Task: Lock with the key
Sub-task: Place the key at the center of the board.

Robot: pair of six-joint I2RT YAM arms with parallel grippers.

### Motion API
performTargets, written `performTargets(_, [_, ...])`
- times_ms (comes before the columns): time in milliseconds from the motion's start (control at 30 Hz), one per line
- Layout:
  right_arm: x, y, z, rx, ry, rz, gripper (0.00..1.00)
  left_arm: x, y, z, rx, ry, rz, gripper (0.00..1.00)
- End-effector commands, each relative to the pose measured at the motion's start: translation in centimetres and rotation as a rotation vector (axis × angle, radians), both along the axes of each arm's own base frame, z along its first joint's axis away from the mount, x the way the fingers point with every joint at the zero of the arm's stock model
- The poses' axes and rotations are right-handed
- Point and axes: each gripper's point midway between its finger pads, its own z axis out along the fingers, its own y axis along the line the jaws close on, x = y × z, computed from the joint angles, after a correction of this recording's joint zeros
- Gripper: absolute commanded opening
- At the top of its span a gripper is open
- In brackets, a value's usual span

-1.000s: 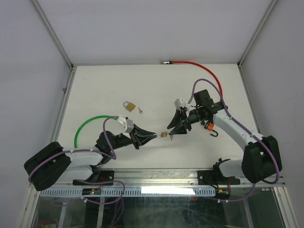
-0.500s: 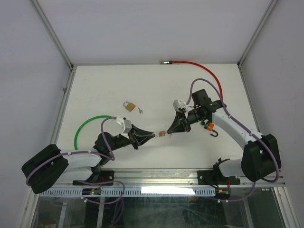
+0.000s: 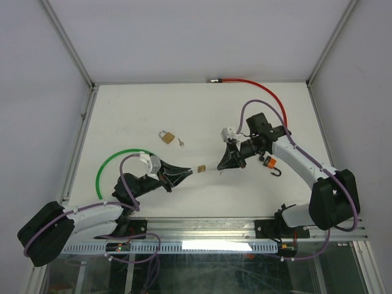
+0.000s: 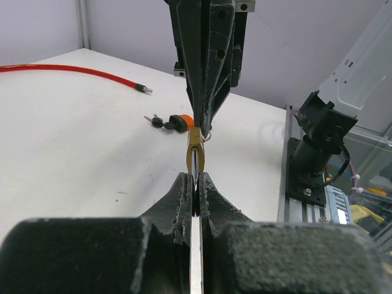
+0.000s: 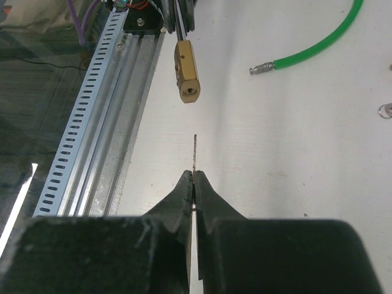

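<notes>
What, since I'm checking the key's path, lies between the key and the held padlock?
Nothing: in the right wrist view only bare white table shows behind the gap between the key and the padlock.

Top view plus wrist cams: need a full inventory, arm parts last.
held brass padlock: 1, brass, in the air between the arms, in the left gripper
thin silver key: 1, silver, in the right gripper, aimed at the held padlock, not touching it
loose brass padlock: 1, brass with a silver shackle, mid-table
small loose key: 1, silver, right of the loose padlock
red cable: 1, red, far edge
green cable: 1, green, left side
orange-and-black object: 1, beside the right arm, kind unclear
white table: 1
left gripper: shut on the held padlock
right gripper: shut on the key
</notes>
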Motion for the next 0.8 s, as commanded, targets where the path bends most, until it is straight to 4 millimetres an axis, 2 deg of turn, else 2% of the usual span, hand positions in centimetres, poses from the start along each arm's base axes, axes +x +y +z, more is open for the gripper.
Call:
performTargets(0, [2.1, 0.0, 1.2, 0.021, -0.039, -0.049, 0.00, 0.7, 0.8, 0.1, -0.020, 0.001, 0.049, 0.00])
performTargets(200, [7.2, -0.6, 0.8, 0.018, 0.048, -0.299, 0.00, 3.0, 0.9, -0.3, -0.061, 0.106, 0.101, 0.00])
performTargets(333, [10.6, -0.1, 0.0, -0.003, 0.182, -0.460, 0.00, 5.6, 0.6, -0.3, -0.111, 0.215, 0.113, 0.00])
performTargets(500, [17.0, 0.9, -0.9, 0.002, 0.305, -0.693, 0.00, 11.5, 1.2, 0.0, -0.203, 0.384, 0.204, 0.00])
performTargets(567, [19.5, 1.3, -1.5, 0.005, 0.351, -0.770, 0.00, 14.4, 1.4, -1.2, -0.217, 0.471, 0.271, 0.00])
performTargets(767, [25.3, 3.4, -3.6, 0.014, 0.335, -0.770, 0.00, 23.3, 3.1, -4.6, -0.245, 0.678, 0.535, 0.00])
